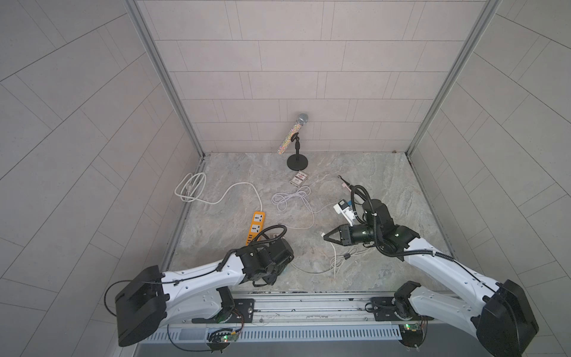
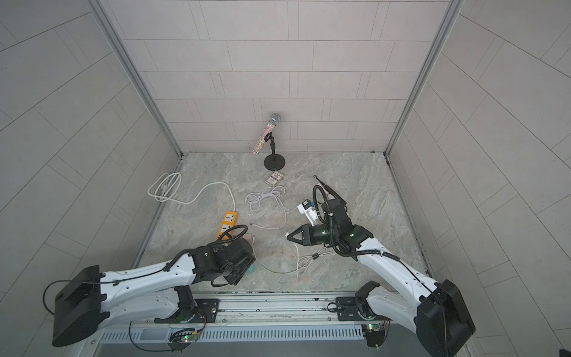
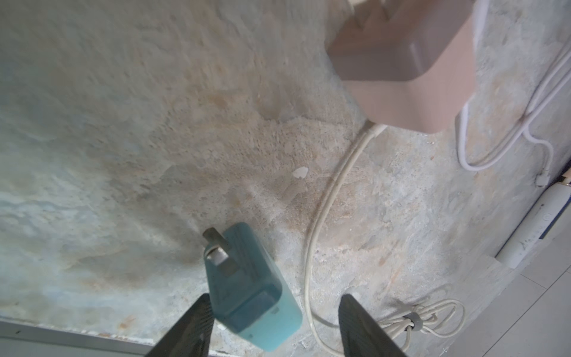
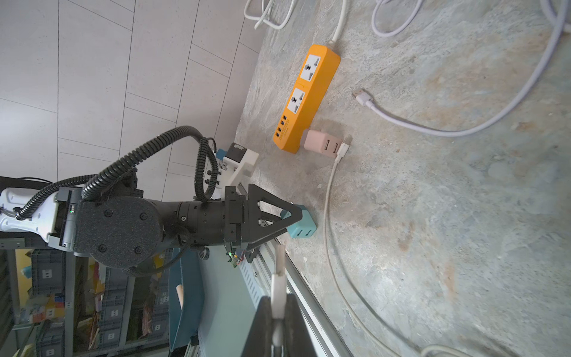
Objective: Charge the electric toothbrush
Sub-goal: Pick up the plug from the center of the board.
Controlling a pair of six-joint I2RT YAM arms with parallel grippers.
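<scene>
Entry: teal rectangular plastic USB wall adapter (image 3: 250,287), flat on the grey marbled stone-look tabletop (image 1: 386,191), lower centre of the left wrist view. Relation to left gripper (image 3: 275,296): the teal adapter lies between its black fingers (image 3: 197,321), which stand parted and clamp nothing. It sits close against the finger at lower left of that frame, contact uncertain, and clear of the one at lower right. Long axis: roughly in line with the gripper's reach, skewed toward upper left of the frame, with metal prongs at the far end and USB ports at the end nearest the wrist. Judgement: a closing stroke would meet the adapter off-centre, so one finger would likely nudge it sideways before both bite. Right gripper (image 4: 278,301): clenched on a white moulded cable plug (image 4: 279,272), bottom centre of the right wrist view, tip pointing up the frame toward the teal adapter's port face. Task object: electric toothbrush (image 1: 345,185), pink neck showing, lying right of centre in both top views. Its head points toward upper left and its handle is mostly hidden behind the right arm. It is nearer the right arm and well apart from the left. Adjacent: orange plastic power strip (image 4: 309,95), upper centre of the right wrist view. A pale pink USB adapter (image 4: 323,143) lies just beside its near end, with a cream cable (image 4: 327,197) plugged in.
</scene>
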